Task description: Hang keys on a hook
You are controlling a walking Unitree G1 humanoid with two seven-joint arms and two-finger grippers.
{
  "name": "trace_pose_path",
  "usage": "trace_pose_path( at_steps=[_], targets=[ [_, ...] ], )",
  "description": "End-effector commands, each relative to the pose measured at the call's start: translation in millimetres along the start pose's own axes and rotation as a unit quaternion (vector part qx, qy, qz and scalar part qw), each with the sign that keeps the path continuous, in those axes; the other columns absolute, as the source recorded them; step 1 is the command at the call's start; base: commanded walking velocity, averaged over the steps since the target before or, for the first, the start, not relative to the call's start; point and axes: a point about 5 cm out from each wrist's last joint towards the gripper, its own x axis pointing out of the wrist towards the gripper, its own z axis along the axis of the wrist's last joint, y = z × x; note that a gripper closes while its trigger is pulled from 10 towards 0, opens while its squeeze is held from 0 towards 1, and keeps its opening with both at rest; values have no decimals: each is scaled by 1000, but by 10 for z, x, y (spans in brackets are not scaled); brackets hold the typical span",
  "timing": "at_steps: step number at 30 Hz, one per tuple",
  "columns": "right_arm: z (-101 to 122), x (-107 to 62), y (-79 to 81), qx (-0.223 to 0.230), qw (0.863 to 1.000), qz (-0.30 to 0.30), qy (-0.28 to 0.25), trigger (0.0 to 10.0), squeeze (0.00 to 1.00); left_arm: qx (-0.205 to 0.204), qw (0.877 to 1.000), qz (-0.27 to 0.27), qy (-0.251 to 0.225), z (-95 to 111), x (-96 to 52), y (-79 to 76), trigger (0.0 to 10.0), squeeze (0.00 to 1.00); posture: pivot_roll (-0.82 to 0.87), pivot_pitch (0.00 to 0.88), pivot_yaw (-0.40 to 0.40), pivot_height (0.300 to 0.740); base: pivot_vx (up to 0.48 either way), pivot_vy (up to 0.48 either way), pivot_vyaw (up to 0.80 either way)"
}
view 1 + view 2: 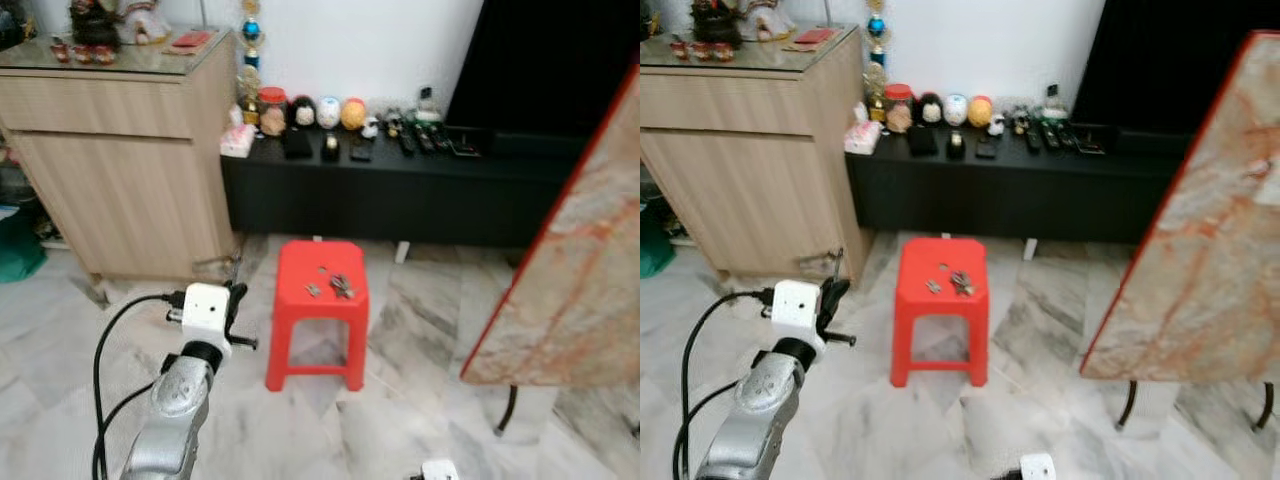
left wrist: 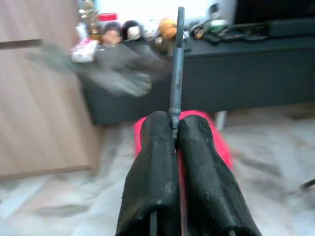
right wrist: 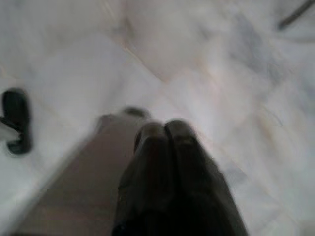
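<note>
The left hand (image 2: 174, 129) was clamped on a thin metal rod (image 2: 176, 64); ahead of it, keys (image 1: 341, 287) lay loose on the red stool (image 1: 320, 305). A clumsy pickup could knock them off.

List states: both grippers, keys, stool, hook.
left gripper: shut on thin metal rod, raised toward stool
right gripper: shut, empty, over the floor
keys: lying loose on stool top
red stool: upright on floor
</note>
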Motion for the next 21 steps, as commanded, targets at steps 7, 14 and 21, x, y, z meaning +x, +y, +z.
trace_pose_path(
  at_steps=[7, 14, 21],
  targets=[
    [69, 8, 13, -12, 1000, 1, -11, 10000, 0, 11, 1000, 7, 1, 22, 18, 86, 10000, 0, 26, 0, -61, 740, 0, -400, 379],
    [73, 9, 7, 4, 1000, -1, -10, 10000, 0, 11, 1000, 7, 2, 15, 27, 89, 10000, 0, 29, 0, -59, 740, 0, -403, 229],
    [86, 10, 8, 3, 1000, 1, -11, 10000, 0, 11, 1000, 7, 0, 31, 40, 91, 10000, 0, 29, 0, -61, 740, 0, -407, 0]
  ],
)
